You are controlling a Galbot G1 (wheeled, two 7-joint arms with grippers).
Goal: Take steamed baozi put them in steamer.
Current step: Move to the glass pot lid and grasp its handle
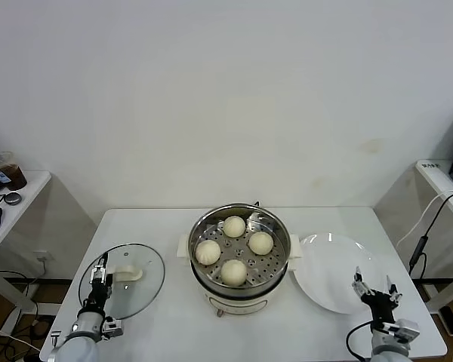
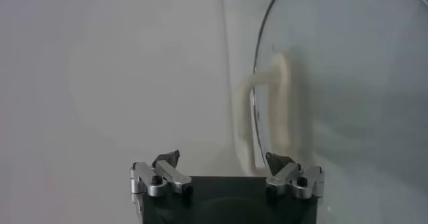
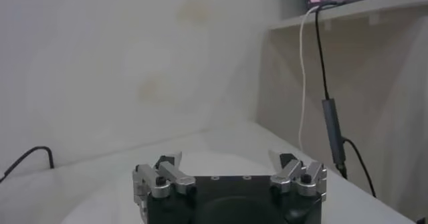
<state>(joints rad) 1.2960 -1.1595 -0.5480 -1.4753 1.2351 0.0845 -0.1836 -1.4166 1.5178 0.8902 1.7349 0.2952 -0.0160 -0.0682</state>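
Several cream-white baozi sit on the perforated tray inside the steel steamer (image 1: 240,280): one at the back (image 1: 234,225), one on the left (image 1: 208,251), one on the right (image 1: 260,243), one at the front (image 1: 234,271). My left gripper (image 1: 100,275) is open and empty at the table's front left, over the left rim of the glass lid; in the left wrist view (image 2: 223,160) the lid's handle lies just ahead of it. My right gripper (image 1: 376,286) is open and empty at the front right, by the plate's near edge; it also shows in the right wrist view (image 3: 229,160).
A glass lid (image 1: 123,279) with a cream handle (image 2: 281,108) lies left of the steamer. A bare white plate (image 1: 334,271) lies right of it. A side shelf with cables (image 1: 430,219) stands at the right, another side table (image 1: 7,204) at the left.
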